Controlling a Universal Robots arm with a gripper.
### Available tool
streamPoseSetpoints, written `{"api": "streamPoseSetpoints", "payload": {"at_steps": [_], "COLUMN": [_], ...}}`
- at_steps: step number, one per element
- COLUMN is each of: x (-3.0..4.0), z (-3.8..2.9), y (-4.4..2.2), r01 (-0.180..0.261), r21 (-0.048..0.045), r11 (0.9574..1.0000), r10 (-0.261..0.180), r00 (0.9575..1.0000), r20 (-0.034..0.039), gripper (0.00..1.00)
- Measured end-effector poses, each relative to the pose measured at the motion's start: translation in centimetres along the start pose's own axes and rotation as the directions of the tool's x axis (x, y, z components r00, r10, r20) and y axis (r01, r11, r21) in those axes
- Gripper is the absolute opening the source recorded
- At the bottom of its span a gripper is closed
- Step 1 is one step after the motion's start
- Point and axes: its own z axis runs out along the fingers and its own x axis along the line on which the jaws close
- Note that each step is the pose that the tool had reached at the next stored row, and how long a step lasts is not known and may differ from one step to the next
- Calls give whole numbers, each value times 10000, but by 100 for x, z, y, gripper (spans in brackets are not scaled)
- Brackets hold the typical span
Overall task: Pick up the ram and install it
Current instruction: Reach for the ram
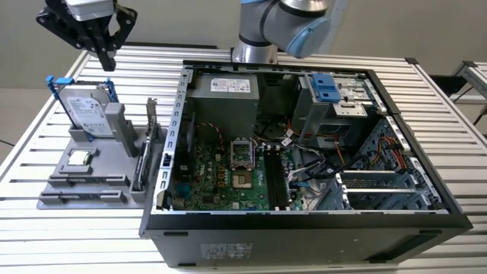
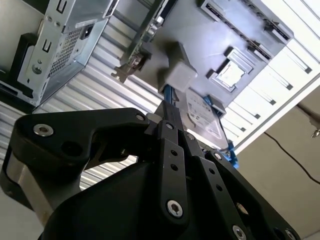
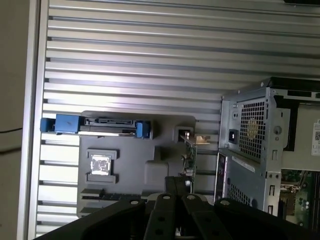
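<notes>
Gripper [image 1: 106, 57] clenched, empty, well apart from ram [image 1: 139, 165], thin dark stick edge-on in stand [image 1: 57, 191]

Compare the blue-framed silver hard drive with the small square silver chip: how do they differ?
The blue-framed silver hard drive stands on edge; the small square silver chip lies flat. The drive is much larger and rectangular; the chip is square. Both sit on the grey plastic holder.
</notes>
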Motion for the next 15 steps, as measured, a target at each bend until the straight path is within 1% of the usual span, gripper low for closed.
{"api": "streamPoseSetpoints", "payload": {"at_steps": [15], "x": [293], "z": [-4], "y": [22], "r01": [0], "r21": [0], "r11": [10000], "r10": [0], "r00": [10000], "r20": [0], "gripper": [0]}}
